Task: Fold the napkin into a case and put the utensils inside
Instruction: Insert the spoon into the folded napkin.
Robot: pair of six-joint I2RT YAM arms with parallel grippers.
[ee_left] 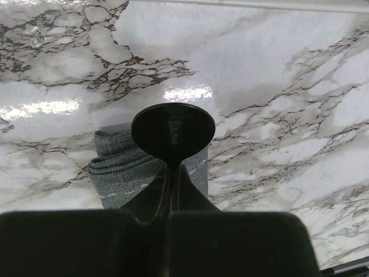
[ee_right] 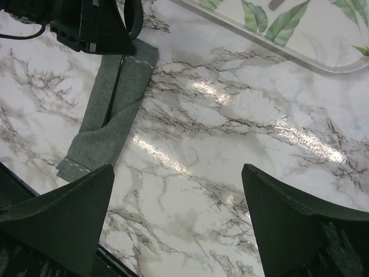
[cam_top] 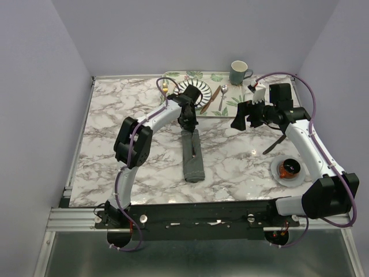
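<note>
At the far end of the case [cam_top: 194, 157], left jaws are together; right jaws gape.

No text, label or number can be read anywhere

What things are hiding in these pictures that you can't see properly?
Top view: the left gripper covers the far end of the case.
Left wrist view: a round dark thing ahead of that shut gripper is too shadowed to name, and it blocks part of the case.
Right wrist view: the tray is cut off by the top edge.
Top view: what sits on the small plate is too small to tell.
</note>
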